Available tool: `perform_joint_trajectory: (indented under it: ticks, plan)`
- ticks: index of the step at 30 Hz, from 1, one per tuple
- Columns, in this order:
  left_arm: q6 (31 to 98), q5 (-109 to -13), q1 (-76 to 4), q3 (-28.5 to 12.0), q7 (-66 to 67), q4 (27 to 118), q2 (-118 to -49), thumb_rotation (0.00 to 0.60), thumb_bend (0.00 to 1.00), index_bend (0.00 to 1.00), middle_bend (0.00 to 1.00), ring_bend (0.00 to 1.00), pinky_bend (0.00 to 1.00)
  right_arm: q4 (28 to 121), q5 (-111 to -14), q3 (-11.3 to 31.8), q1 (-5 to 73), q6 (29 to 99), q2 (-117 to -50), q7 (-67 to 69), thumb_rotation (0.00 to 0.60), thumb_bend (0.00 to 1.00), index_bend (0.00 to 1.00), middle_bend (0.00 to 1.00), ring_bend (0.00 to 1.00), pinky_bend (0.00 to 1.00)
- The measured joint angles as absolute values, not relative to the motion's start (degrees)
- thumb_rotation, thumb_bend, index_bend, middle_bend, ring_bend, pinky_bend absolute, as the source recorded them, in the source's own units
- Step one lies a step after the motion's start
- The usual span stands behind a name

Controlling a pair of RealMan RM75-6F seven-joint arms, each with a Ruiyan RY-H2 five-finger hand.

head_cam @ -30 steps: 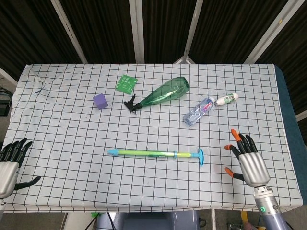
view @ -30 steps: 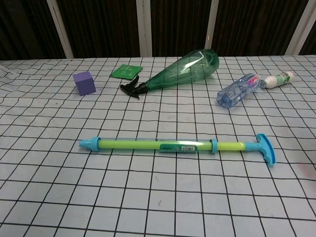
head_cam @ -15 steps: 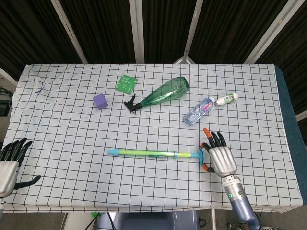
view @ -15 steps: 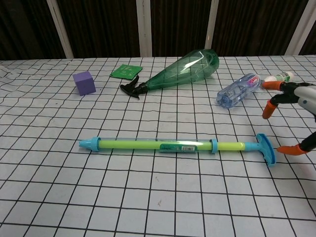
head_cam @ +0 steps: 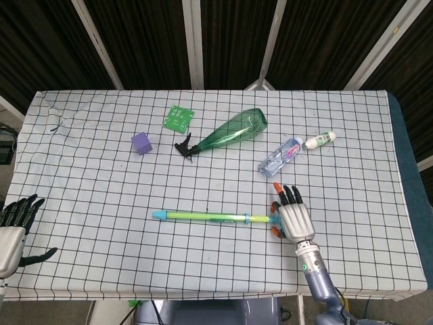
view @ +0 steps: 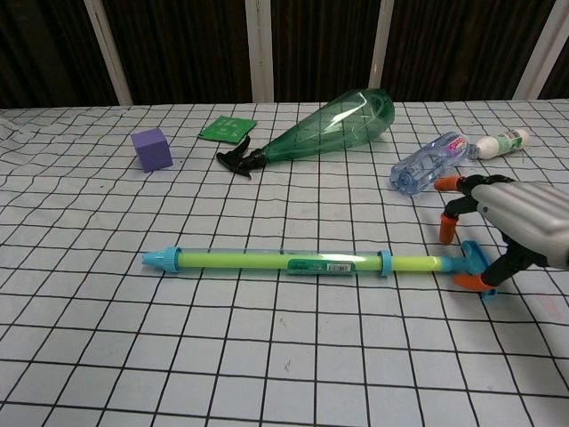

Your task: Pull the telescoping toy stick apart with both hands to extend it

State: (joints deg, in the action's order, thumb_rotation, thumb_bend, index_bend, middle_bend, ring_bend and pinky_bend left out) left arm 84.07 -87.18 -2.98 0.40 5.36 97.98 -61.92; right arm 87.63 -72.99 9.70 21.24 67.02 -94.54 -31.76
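The telescoping toy stick (head_cam: 203,217) (view: 284,261) lies flat along the front of the checked table, with a yellow-green tube, its blue tip at the left and its blue T-handle (view: 473,264) at the right. My right hand (head_cam: 292,220) (view: 516,227) is over that handle, orange-tipped fingers spread above it and the thumb just below; it holds nothing. In the head view the hand hides most of the handle. Far from the stick, my left hand (head_cam: 13,230) hovers at the table's front left corner, fingers apart and empty.
Behind the stick lie a green spray bottle (head_cam: 226,133) (view: 329,129), a purple cube (head_cam: 141,143) (view: 151,149), a green packet (head_cam: 178,117), a clear water bottle (head_cam: 281,157) (view: 429,165) and a small white bottle (head_cam: 319,140).
My right hand has travelled left from the table's right side to the stick's T-handle and now straddles it. The stick and my left hand have stayed put.
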Motion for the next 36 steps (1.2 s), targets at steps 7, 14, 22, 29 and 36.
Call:
perform_joint_trajectory:
  ticks: [7, 14, 22, 29, 36]
  plan:
    - [84.0, -87.1, -3.0, 0.4, 5.2, 98.1, -62.0, 0.6, 0.0, 0.0, 0.0, 0.0, 0.0, 85.9, -72.1, 9.6, 21.8, 67.1, -95.5, -31.6, 0.6, 0.31, 0.51, 0.12, 0.0, 0.0]
    - [84.1, -87.0, -3.0, 0.3, 4.9, 98.2, -61.9, 0.6, 0.0, 0.0, 0.0, 0.0, 0.0, 85.5, -71.3, 9.0, 22.0, 67.2, -95.7, -31.7, 0.6, 0.32, 0.51, 0.12, 0.0, 0.0]
    - [84.1, -86.9, -3.0, 0.3, 5.0, 98.3, -62.0, 0.6, 0.01, 0.0, 0.0, 0.0, 0.0, 85.4, -70.6, 8.9, 22.3, 67.4, -95.7, -32.1, 0.6, 0.41, 0.53, 0.12, 0.0, 0.0]
    - [84.0, -86.7, -3.0, 0.3, 4.9, 98.5, -62.0, 0.6, 0.01, 0.0, 0.0, 0.0, 0.0, 85.5, -69.9, 8.3, 22.4, 67.5, -95.7, -32.4, 0.6, 0.44, 0.61, 0.15, 0.0, 0.0]
    - [83.8, -86.4, -3.1, 0.3, 4.9, 98.7, -61.9, 0.6, 0.02, 0.0, 0.0, 0.0, 0.0, 86.2, -70.1, 7.9, 22.3, 67.8, -95.3, -31.6, 0.6, 0.44, 0.63, 0.15, 0.0, 0.0]
